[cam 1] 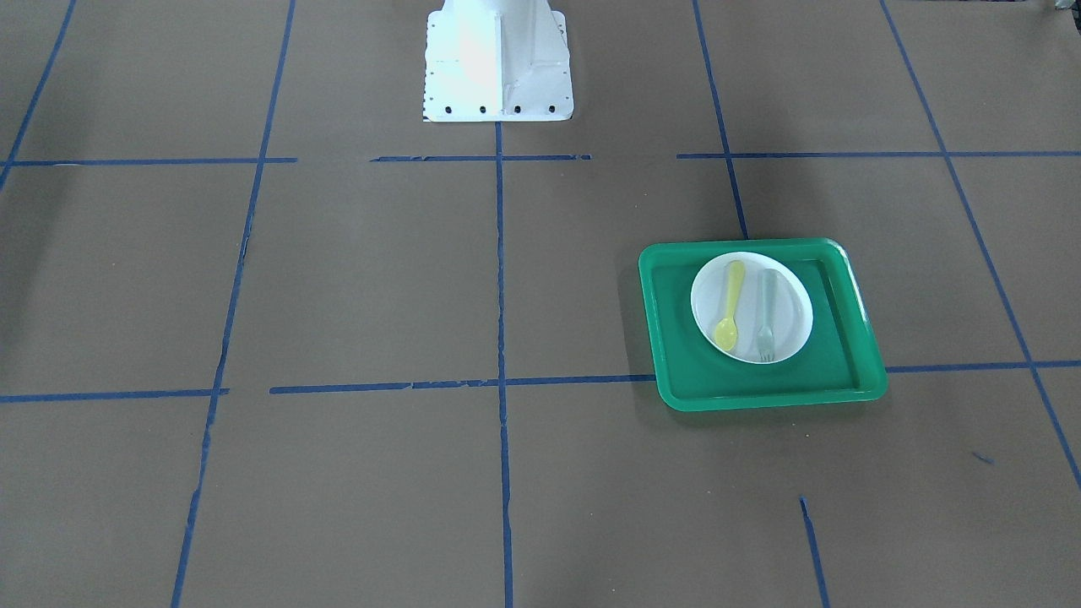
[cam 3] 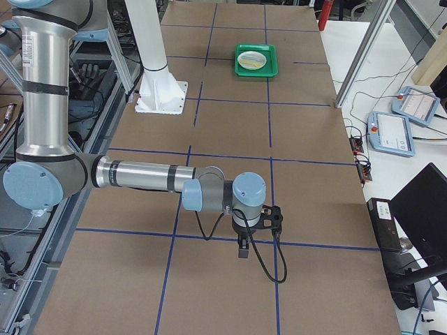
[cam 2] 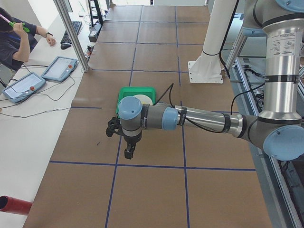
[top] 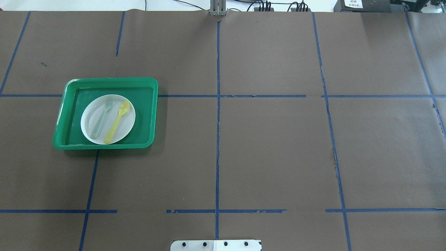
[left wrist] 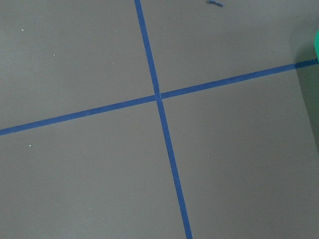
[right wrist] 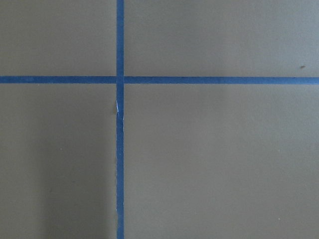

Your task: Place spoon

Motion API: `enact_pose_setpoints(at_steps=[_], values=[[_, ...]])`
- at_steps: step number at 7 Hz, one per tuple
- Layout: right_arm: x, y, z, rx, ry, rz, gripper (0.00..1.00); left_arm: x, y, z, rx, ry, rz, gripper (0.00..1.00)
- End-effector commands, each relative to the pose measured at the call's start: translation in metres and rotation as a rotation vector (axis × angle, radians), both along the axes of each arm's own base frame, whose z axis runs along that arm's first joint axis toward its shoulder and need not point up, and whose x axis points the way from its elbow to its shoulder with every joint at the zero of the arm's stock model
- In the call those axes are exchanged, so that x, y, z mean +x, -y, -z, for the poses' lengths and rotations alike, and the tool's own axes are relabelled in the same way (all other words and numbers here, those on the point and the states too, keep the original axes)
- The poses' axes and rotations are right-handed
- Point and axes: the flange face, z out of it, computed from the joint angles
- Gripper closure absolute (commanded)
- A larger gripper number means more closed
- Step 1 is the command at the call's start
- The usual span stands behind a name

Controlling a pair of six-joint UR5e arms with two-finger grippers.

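The yellow spoon (cam 1: 730,308) lies on the white plate (cam 1: 794,295) beside a pale grey-green fork (cam 1: 766,312). The plate sits in a green tray (cam 1: 844,371). In the overhead view the spoon (top: 117,121) lies on the plate (top: 126,129) in the tray (top: 146,115) at the left. My left gripper (cam 2: 128,152) shows only in the exterior left view, hanging above the table nearer that camera than the tray; I cannot tell its state. My right gripper (cam 3: 242,250) shows only in the exterior right view, far from the tray (cam 3: 256,70); I cannot tell its state.
Brown table cover with blue tape grid lines. A white post stands at the table's middle edge. A green tray corner (left wrist: 316,50) shows at the left wrist view's right edge. An operator and tablets (cam 2: 59,69) are beside the table.
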Motion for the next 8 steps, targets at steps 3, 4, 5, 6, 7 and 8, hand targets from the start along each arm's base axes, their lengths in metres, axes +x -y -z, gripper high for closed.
enact_pose_setpoints(at_steps=[3, 4, 5, 6, 7, 8], values=[[0.000, 0.000, 0.000, -0.001, 0.000, 0.000, 0.00, 0.167, 0.009, 0.059, 0.101, -0.102, 0.061, 0.00], [0.000, 0.000, 0.000, 0.001, 0.000, 0.000, 0.00, 0.206, 0.009, 0.071, 0.104, -0.097, 0.099, 0.00], [0.000, 0.000, 0.000, 0.001, 0.000, 0.000, 0.00, 0.251, 0.017, 0.097, 0.110, -0.113, 0.094, 0.00], [0.000, 0.000, 0.000, 0.001, 0.000, 0.000, 0.00, 0.292, 0.027, 0.111, 0.113, -0.108, 0.103, 0.00], [0.000, 0.001, 0.001, 0.001, 0.000, 0.000, 0.00, 0.325, 0.028, 0.116, 0.121, -0.096, 0.089, 0.00], [0.000, 0.001, 0.001, 0.001, 0.000, 0.000, 0.00, 0.364, 0.024, 0.128, 0.117, -0.093, 0.100, 0.00]])
